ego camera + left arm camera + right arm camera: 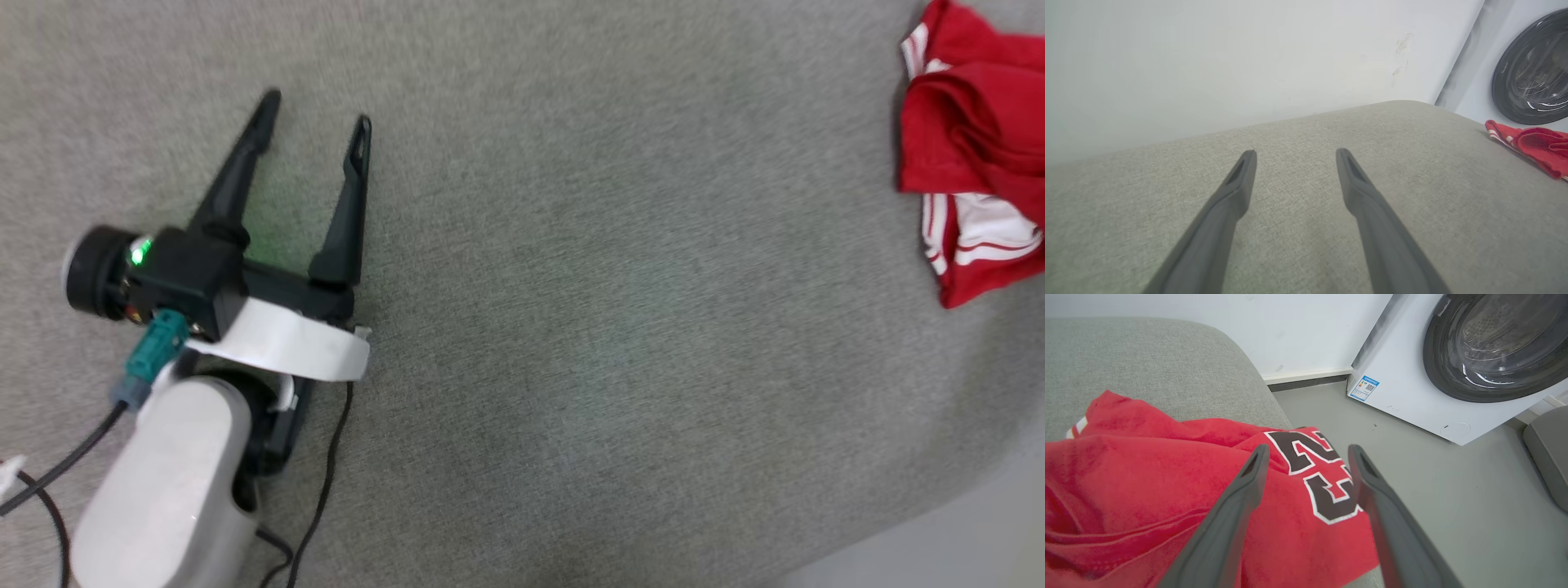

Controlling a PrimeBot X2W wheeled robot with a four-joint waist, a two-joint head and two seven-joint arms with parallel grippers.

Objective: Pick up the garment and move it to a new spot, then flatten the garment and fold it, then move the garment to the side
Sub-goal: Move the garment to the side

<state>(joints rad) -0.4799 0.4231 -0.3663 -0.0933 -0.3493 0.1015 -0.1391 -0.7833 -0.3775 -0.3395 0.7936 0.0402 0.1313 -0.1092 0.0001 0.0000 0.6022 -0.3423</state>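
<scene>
Plainly, from the right wrist: black 23 across the garment (1147, 477).

Home laundry corner: a front-loading washing machine (1457, 371) on grey floor (1433, 498), beside a grey upholstered seat (1147, 363), white wall (1298, 326) behind.

Your left gripper (317, 110) has two long, tapered matte-black fingers (349, 204) with slotted tips, set on a boxy black body (192, 278). A green light (140, 251) glows at its 9 o'clock. Toward 6 o'clock you'll find a teal plug (155, 347), a white band (286, 343), thin black cables (326, 474) and a glossy pale-grey forearm (171, 482).
</scene>
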